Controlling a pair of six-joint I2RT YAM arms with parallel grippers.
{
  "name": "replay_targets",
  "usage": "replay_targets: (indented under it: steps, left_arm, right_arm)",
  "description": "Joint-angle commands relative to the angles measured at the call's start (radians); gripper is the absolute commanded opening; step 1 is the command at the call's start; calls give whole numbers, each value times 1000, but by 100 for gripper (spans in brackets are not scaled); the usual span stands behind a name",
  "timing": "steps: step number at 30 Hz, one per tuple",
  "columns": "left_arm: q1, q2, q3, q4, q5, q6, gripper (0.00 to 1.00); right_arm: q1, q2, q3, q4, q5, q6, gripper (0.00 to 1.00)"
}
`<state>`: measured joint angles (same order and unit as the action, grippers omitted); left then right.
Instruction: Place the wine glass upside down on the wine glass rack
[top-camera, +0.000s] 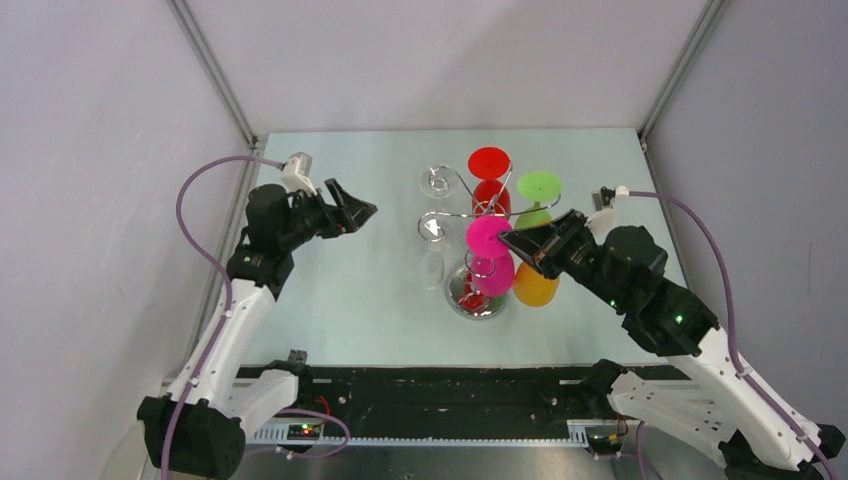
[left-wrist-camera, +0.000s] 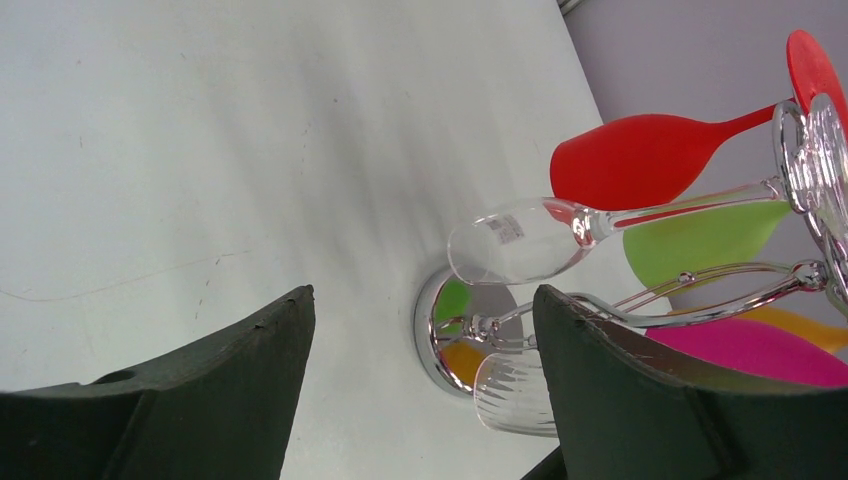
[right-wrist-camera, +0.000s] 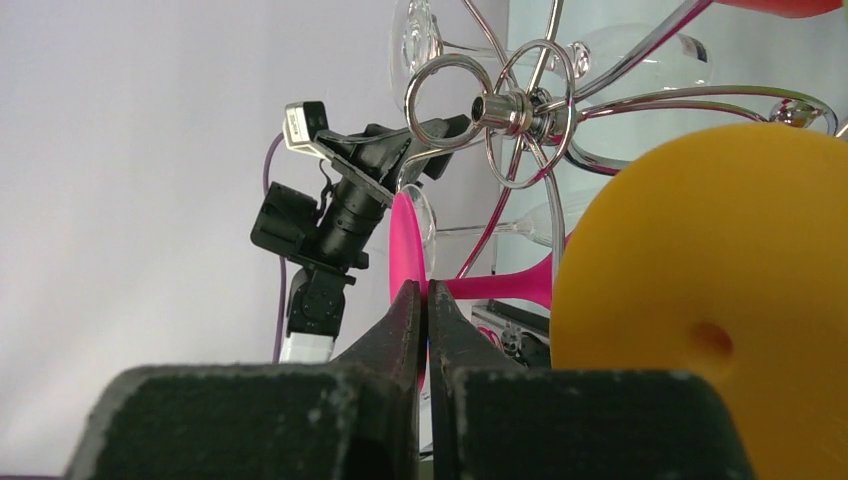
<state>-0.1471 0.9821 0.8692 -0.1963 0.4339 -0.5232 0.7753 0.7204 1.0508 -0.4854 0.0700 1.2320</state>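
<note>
The chrome wine glass rack stands mid-table on its round mirrored base. A pink wine glass hangs upside down at the rack's near side, foot up and bowl over the base. My right gripper is shut on the rim of that pink foot, which sits edge-on between the fingertips of the gripper. Whether the foot rests in a rack arm I cannot tell. My left gripper hovers open to the left of the rack, and the left wrist view shows nothing between its jaws.
Red, green and orange glasses and two clear glasses hang upside down on the rack. The orange foot is close beside my right fingers. Grey walls enclose the table at the back and on both sides.
</note>
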Motion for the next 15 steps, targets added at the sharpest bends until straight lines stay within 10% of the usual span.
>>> replay_targets:
  steps: [1,15]
  left_arm:
    - [7,-3,-7,37,23,-2,85]
    - [10,0,-9,38,26,-3,85]
  right_arm:
    - [5,20,7,85,-23,-17,0]
    - [42,55,6,120,-114,-21,0]
